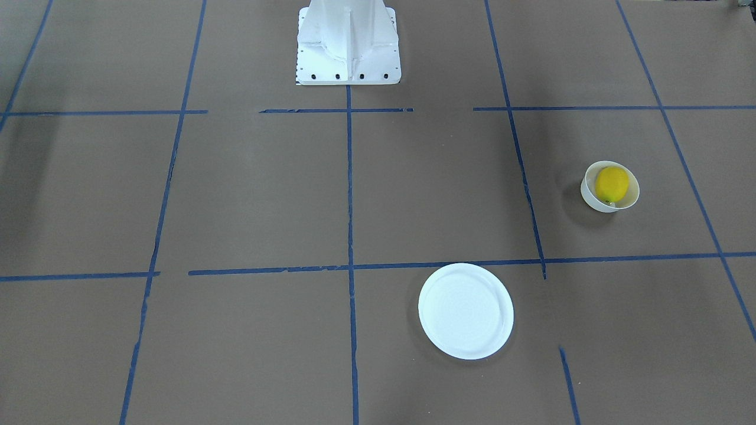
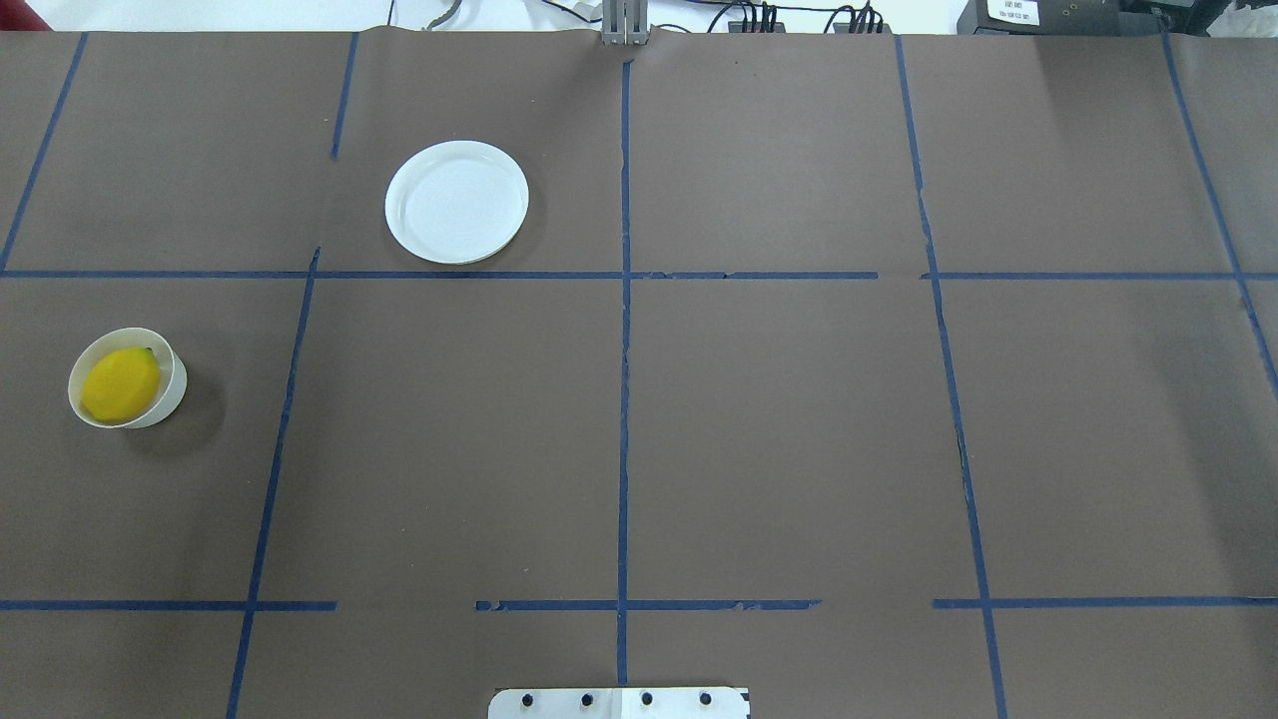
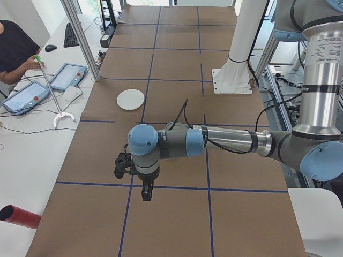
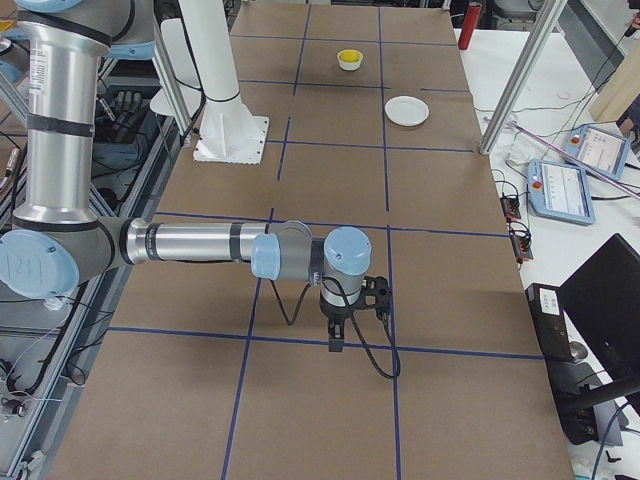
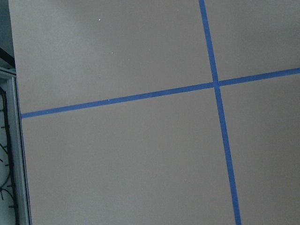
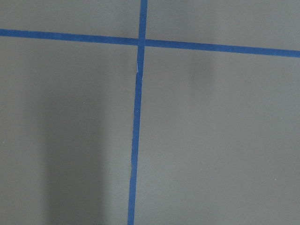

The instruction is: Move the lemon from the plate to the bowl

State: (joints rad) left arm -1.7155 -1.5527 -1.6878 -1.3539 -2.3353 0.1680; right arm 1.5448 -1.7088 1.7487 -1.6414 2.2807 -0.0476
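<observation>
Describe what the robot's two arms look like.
The silver tubular left arm and silver tubular right arm have pale blue joint caps and grey elbows. A black cable loops at each wrist. The left tool and right tool are small and dark.

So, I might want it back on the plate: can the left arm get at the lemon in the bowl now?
Probably yes. The lemon sits uncovered in the open bowl on the left arm's side of the table, nothing over it. That arm hangs outside the overhead view, so it must travel.
</observation>
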